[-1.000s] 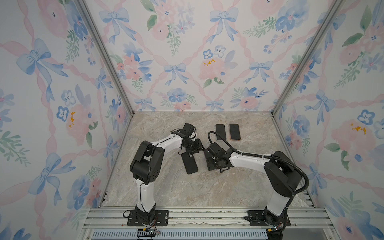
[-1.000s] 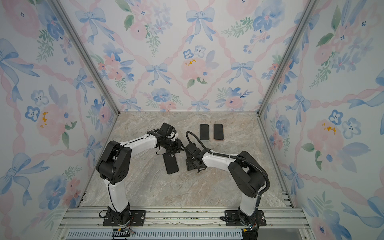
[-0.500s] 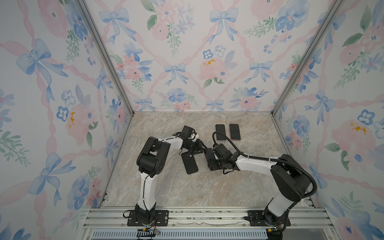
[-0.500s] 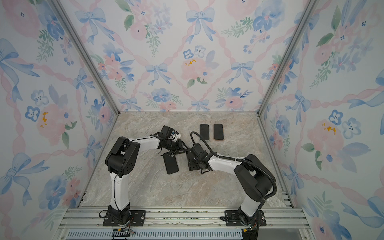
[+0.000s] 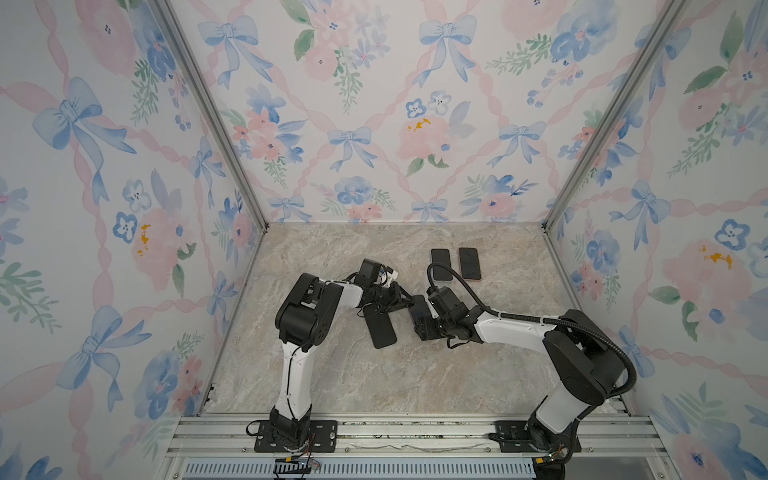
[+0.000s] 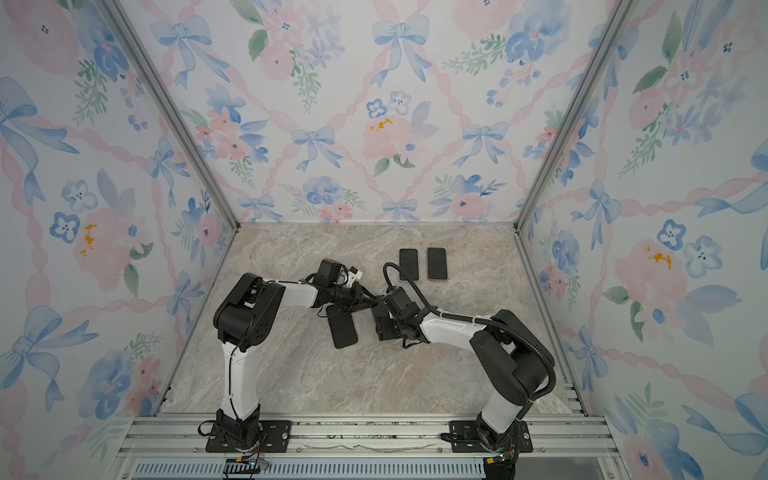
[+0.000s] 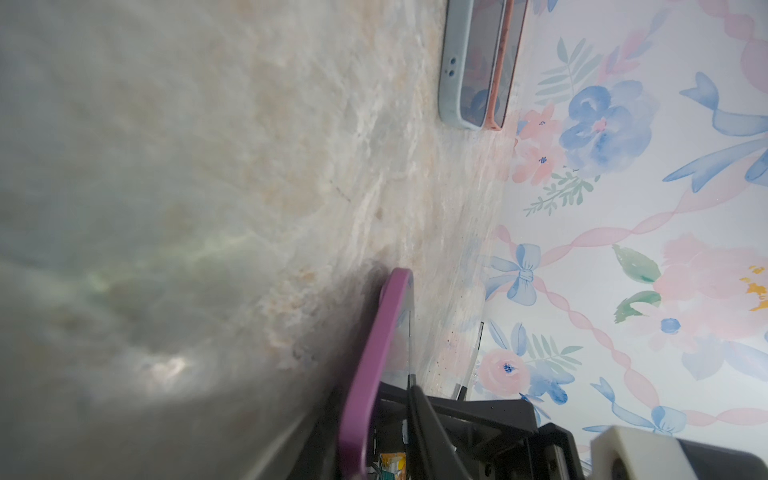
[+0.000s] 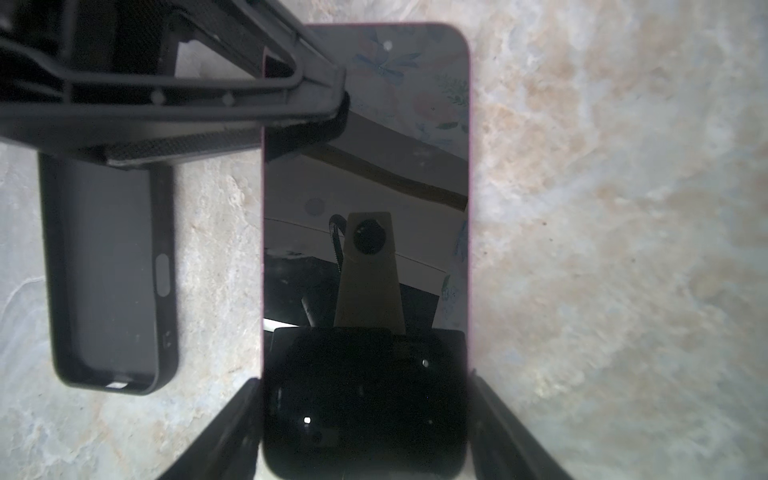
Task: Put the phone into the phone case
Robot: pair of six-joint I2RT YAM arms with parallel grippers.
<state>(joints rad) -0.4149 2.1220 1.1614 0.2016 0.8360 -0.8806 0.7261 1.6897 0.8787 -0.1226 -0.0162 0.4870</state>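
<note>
While flowered walls close it in on three sides, the marble table (image 5: 374, 382) fills the floor in both top views. Both arms bend low over its middle: the left arm (image 5: 299, 316) rises from its base at 7 o'clock, the right arm (image 5: 511, 328) from 5 o'clock, and their tools meet near the centre.

The right gripper (image 8: 363, 380) holds the phone (image 8: 365, 208) by the end nearest its own wrist. A finger (image 8: 232, 424) sits tight against each long edge, so the jaws stand as wide as the phone. The left gripper (image 8: 332, 104) comes in from 9 o'clock of the phone and pinches a corner at the opposite end, with one finger lying on the glass and the other passing beneath the edge.

The black phone case (image 5: 380, 328) lies hollow side up on the marble at 8 o'clock of the phone, just beside it and apart from it. The phone faces dark screen up and shows a magenta rim. Whether it rests on the table I cannot tell.

At 1 o'clock of the phone two cased phones lie side by side, one in a pale blue case (image 7: 451, 83) and one in a salmon case (image 7: 498, 91).
</note>
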